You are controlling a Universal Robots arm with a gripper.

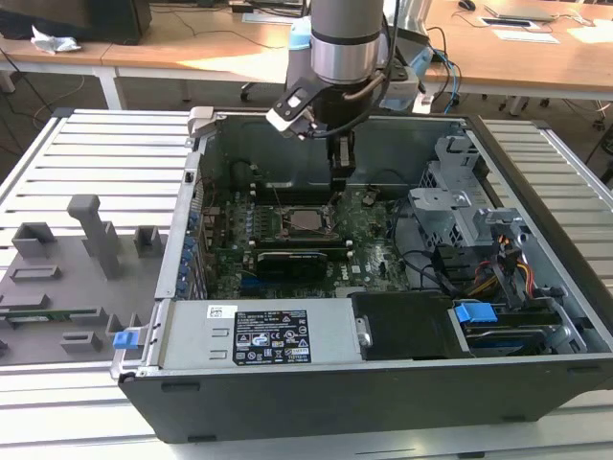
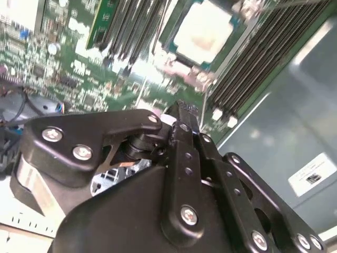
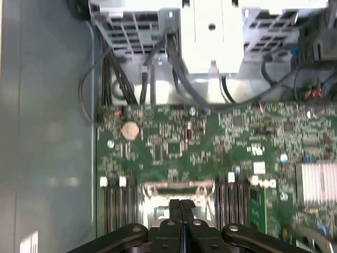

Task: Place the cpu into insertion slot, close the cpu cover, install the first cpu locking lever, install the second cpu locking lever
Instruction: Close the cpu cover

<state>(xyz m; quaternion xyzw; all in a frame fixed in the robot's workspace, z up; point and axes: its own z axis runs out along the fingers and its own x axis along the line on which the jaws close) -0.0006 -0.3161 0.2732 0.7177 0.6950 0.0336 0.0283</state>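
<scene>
Just below and ahead of the fingers (image 2: 183, 117) | cpu (image 2: 202, 32) seated flat in insertion slot (image 2: 164, 52) | fingers narrow, pressed together, nothing seen between | tips near slot's edge

A ribbed silver tabletop (image 1: 105, 144) carried the open computer case (image 1: 287, 402) at its middle. A flat grey fixture board (image 1: 57, 278) lay just beside it, toward the exterior view's left.

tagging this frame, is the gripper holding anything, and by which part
Nothing is held. In the first wrist view the gripper has its fingers together with nothing between them; the cpu lies apart, down on the green board.
</scene>
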